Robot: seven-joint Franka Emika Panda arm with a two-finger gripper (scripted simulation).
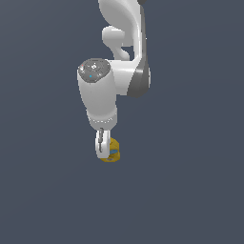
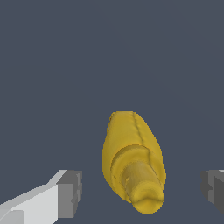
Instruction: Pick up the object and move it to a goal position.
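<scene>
The object (image 2: 131, 157) is a lumpy golden-yellow item with a knobbed top. In the wrist view it lies between my two grey finger pads (image 2: 70, 194), with clear gaps on both sides. My gripper (image 2: 142, 192) is open and touches nothing. In the exterior view the gripper (image 1: 101, 147) hangs straight down from the white arm, low over the flat grey surface. The object (image 1: 112, 151) shows there just behind the fingers, on the exterior view's right of them, with its blue band visible. Part of it is hidden by the near finger.
A flat dark grey-blue surface (image 1: 190, 190) fills both views. The white arm with its round grey-capped wrist joint (image 1: 95, 70) reaches down from the top of the exterior view.
</scene>
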